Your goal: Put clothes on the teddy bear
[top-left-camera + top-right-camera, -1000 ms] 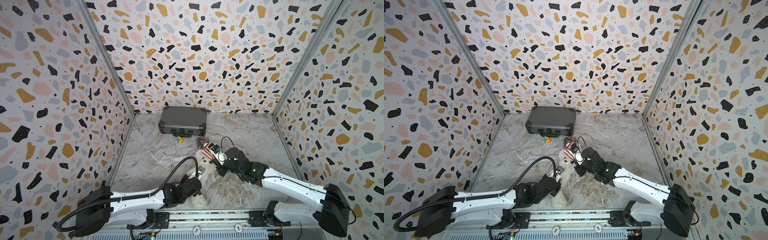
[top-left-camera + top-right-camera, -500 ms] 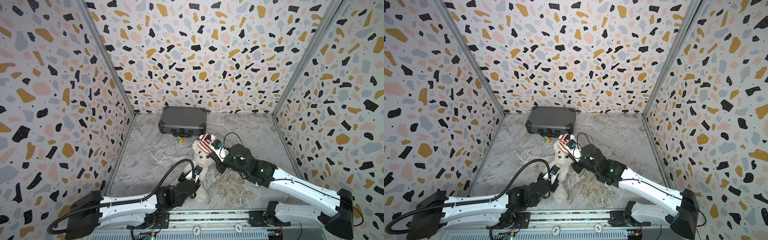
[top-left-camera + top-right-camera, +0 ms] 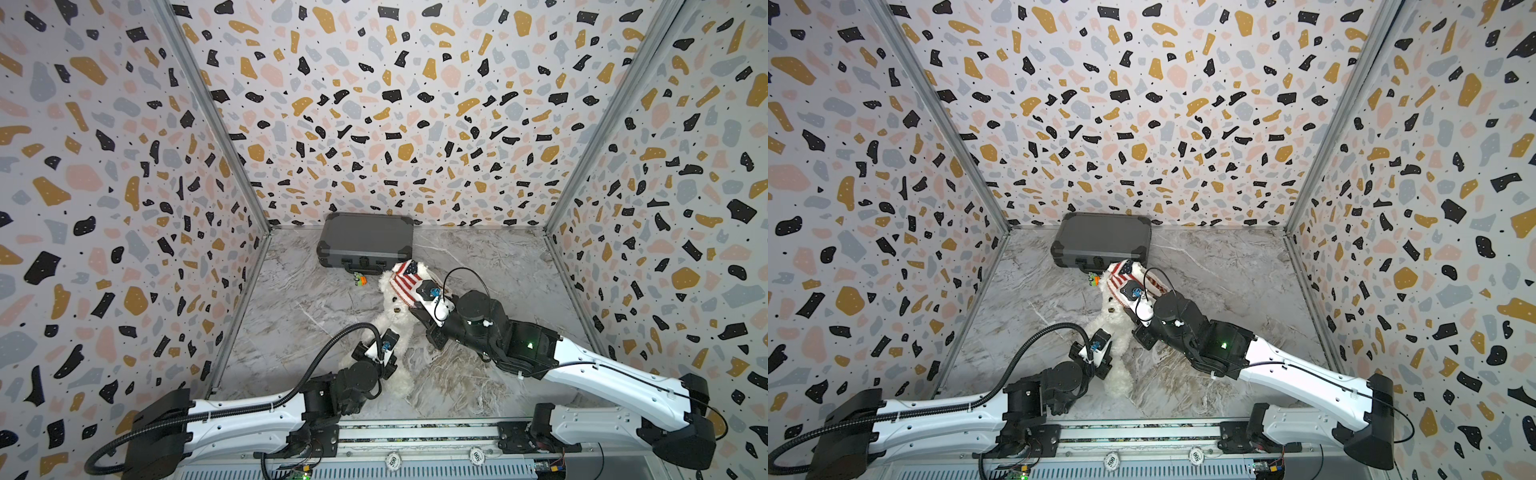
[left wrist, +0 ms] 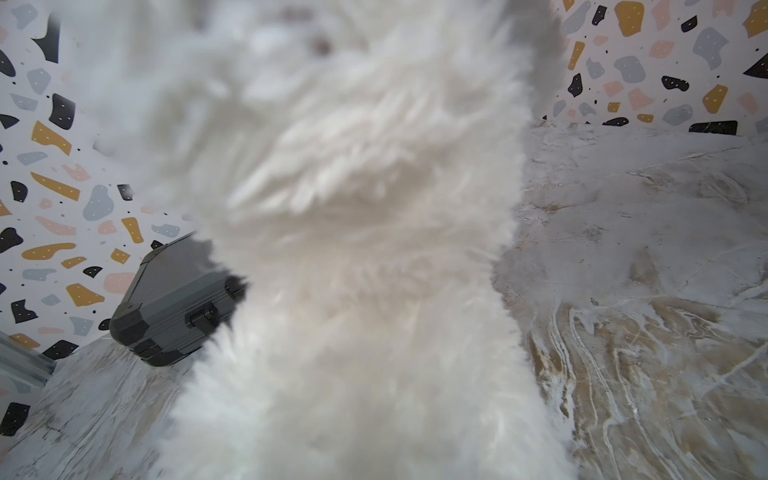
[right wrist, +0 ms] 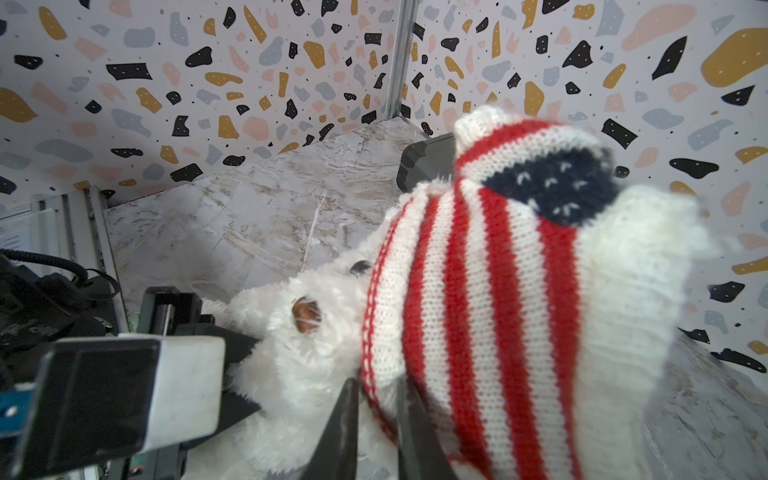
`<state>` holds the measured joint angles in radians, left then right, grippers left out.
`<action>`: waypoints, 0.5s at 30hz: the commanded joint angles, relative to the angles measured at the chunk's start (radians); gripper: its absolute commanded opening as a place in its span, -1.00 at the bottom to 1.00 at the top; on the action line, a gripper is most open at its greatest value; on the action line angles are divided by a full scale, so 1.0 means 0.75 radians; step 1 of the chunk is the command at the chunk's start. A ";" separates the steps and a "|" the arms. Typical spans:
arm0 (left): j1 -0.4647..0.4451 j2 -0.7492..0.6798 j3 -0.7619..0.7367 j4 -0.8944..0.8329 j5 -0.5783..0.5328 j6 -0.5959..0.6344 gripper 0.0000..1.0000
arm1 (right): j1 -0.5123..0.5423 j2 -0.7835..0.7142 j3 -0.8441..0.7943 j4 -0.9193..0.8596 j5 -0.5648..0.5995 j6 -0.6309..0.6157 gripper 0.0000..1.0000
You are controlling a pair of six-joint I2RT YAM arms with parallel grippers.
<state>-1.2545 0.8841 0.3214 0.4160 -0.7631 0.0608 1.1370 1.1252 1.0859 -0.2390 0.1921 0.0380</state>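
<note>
The flag sweater (image 3: 405,277) caps the teddy bear (image 3: 394,309); your right gripper (image 5: 376,419) pinches its hem narrowly, your left gripper (image 5: 249,374) clamps fur, and next you likely draw the hem toward six o'clock.

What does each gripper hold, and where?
Left gripper: teddy bear, by its torso. Right gripper: sweater hem lies between its jaws; grip cannot be told.

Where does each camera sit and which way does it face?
Top views: high above the base, looking down and forward at the teddy bear and grey case; both arms show.
Left wrist: on left arm, pressed into bear fur, facing the case; no fingers show.
Right wrist: on right arm, looking along the right gripper at the sweater on the bear's head; left gripper shows.
Shared: all show bear and case.
</note>
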 commanded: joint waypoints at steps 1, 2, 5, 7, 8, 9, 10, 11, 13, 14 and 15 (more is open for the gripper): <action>-0.011 -0.061 -0.019 0.157 -0.028 0.036 -1.00 | 0.051 -0.010 0.055 -0.037 0.053 -0.033 -0.48; -0.011 -0.076 -0.024 0.155 -0.031 0.036 -1.00 | 0.063 -0.011 0.058 -0.032 0.063 -0.044 -0.45; -0.011 -0.122 -0.039 0.153 -0.044 0.041 -1.00 | 0.097 -0.015 0.080 -0.037 0.111 -0.053 -0.39; -0.011 -0.156 -0.048 0.150 -0.052 0.043 -1.00 | 0.118 -0.032 0.088 -0.029 0.114 -0.053 -0.32; -0.011 -0.172 -0.051 0.147 -0.056 0.046 -1.00 | 0.127 -0.043 0.086 -0.021 0.111 -0.053 -0.28; -0.011 -0.183 -0.052 0.141 -0.059 0.047 -1.00 | 0.139 -0.058 0.080 -0.011 0.108 -0.057 -0.24; -0.011 -0.191 -0.051 0.135 -0.064 0.051 -1.00 | 0.147 -0.075 0.076 0.000 0.108 -0.060 -0.20; -0.011 -0.199 -0.050 0.131 -0.066 0.050 -1.00 | 0.149 -0.089 0.074 0.005 0.106 -0.059 -0.15; -0.011 -0.210 -0.056 0.128 -0.069 0.051 -1.00 | 0.149 -0.122 0.073 0.006 0.106 -0.061 -0.05; -0.011 -0.215 -0.058 0.128 -0.068 0.052 -1.00 | 0.149 -0.137 0.074 0.007 0.106 -0.063 0.00; -0.011 -0.216 -0.056 0.127 -0.072 0.052 -1.00 | 0.149 -0.155 0.076 0.010 0.106 -0.065 0.03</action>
<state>-1.2579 0.7403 0.2829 0.4355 -0.7876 0.0906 1.2461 1.0595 1.1099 -0.2462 0.2588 -0.0021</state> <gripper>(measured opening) 0.170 0.504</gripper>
